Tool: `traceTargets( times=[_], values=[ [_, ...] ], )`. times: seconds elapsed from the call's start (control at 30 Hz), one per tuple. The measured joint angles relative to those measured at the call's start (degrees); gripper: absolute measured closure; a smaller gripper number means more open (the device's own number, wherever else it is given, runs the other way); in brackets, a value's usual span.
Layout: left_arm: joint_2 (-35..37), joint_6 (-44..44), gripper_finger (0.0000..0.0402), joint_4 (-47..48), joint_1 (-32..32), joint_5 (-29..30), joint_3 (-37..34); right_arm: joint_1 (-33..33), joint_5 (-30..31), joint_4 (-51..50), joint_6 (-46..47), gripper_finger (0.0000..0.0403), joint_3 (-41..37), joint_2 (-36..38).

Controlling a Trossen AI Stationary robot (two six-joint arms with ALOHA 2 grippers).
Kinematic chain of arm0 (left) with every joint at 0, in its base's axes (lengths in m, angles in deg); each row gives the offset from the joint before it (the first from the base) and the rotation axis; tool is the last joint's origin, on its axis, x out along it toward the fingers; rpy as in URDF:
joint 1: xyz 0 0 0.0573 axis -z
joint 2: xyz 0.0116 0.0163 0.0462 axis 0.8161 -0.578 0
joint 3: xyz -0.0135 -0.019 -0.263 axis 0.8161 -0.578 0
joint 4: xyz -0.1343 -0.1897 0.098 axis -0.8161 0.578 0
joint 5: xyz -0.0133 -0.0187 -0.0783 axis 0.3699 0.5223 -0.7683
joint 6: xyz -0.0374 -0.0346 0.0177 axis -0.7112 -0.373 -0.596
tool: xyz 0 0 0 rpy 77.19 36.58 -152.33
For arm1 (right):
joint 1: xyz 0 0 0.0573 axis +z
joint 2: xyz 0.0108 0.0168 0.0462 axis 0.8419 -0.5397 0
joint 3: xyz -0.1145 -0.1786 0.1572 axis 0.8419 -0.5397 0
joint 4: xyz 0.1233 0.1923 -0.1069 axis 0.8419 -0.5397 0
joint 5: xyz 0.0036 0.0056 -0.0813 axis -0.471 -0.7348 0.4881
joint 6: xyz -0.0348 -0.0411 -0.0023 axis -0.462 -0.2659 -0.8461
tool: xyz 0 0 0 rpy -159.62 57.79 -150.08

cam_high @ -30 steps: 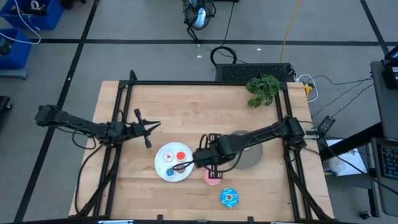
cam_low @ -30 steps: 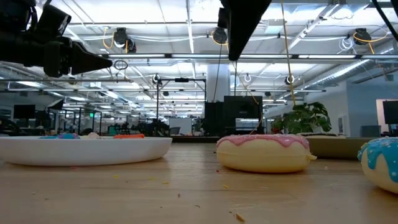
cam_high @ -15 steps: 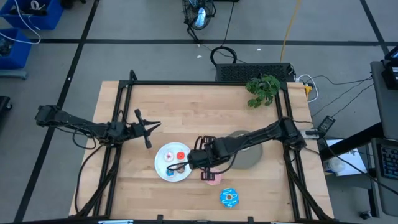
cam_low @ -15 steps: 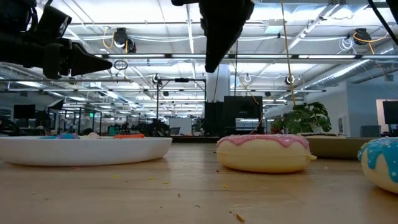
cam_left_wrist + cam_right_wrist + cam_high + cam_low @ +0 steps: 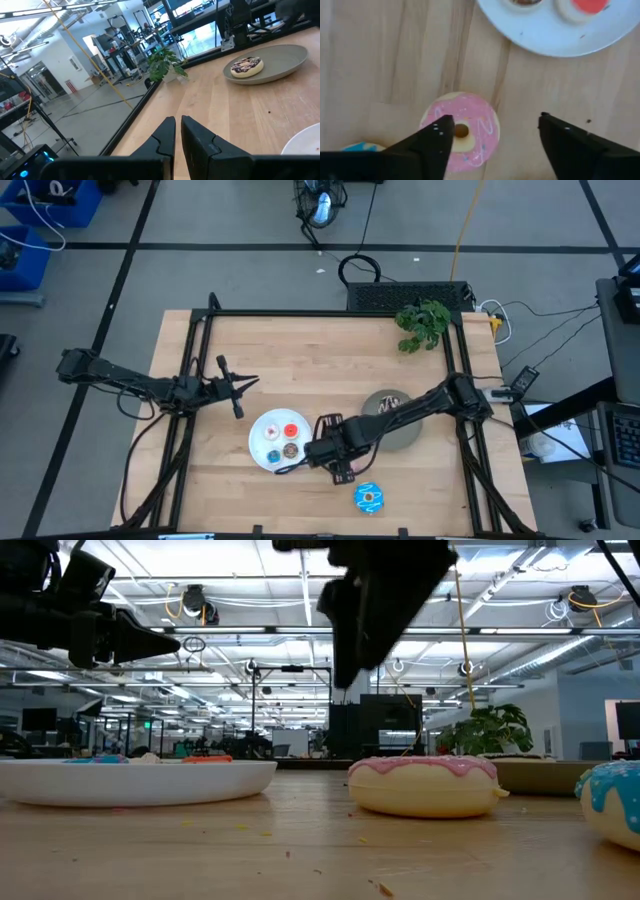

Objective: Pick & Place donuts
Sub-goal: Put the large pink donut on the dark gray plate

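Observation:
A pink donut lies flat on the wooden table, also seen in the low view. My right gripper hangs open above it, fingers pointing down, clear of it. A blue sprinkled donut lies nearer the front edge. The white plate holds tiny donuts: red, blue and brown. A dark drizzled donut rests on the grey plate. My left gripper waits shut at the table's left.
A potted green plant stands at the table's far right corner. Black frame rails run along the left and right sides of the table. Bare wood lies between the white plate and the far edge.
My right gripper has drawn back from the white plate toward the table's near edge, tipped to point down over the pink donut, and opened. The tiny brown donut now lies uncovered on the white plate.

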Motion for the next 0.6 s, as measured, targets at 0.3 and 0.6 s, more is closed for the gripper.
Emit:
traceTargets(
  times=[0.3,0.6],
  values=[
    [-0.02,0.05,0.0364,0.0,0.0,-0.02,0.0,0.06,-0.25,4.25,2.06,0.0086,-9.6,-0.07],
    [-0.02,0.09,0.0364,0.0,0.0,-0.02,0.0,-0.05,-1.92,11.87,2.19,0.0088,-17.34,0.02]
  ],
)
